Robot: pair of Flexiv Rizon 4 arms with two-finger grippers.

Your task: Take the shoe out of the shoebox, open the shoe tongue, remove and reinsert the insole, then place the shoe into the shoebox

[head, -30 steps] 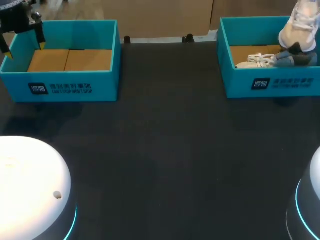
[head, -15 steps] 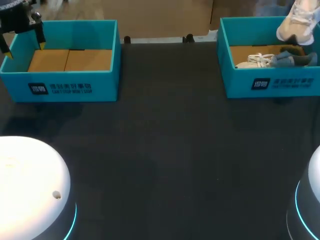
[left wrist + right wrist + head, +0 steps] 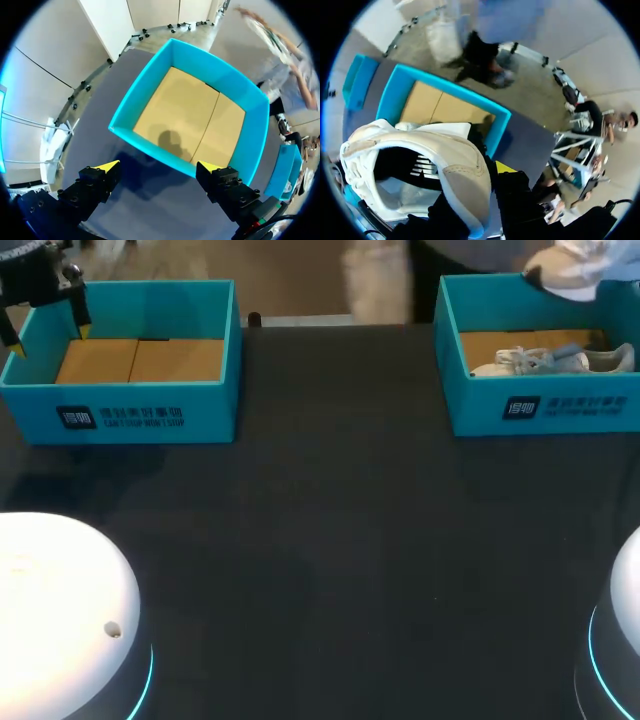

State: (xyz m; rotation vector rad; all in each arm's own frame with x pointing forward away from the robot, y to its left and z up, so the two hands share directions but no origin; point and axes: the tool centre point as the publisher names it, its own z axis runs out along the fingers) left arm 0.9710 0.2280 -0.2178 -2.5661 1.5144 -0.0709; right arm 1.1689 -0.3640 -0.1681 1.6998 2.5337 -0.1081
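The white sneaker [image 3: 565,270] is held aloft at the table's 1 o'clock, over the far rim of the right teal shoebox [image 3: 540,405]. Its heel collar is clamped between the fingers of the right gripper [image 3: 487,180]. A second sneaker [image 3: 555,360] is seen lying inside that box. At 11 o'clock, the left gripper [image 3: 159,166] is held spread wide just beside the left teal shoebox [image 3: 150,142].

Black screw-studded left hand [image 3: 158,166] with two yellow fingertips [image 3: 107,165]
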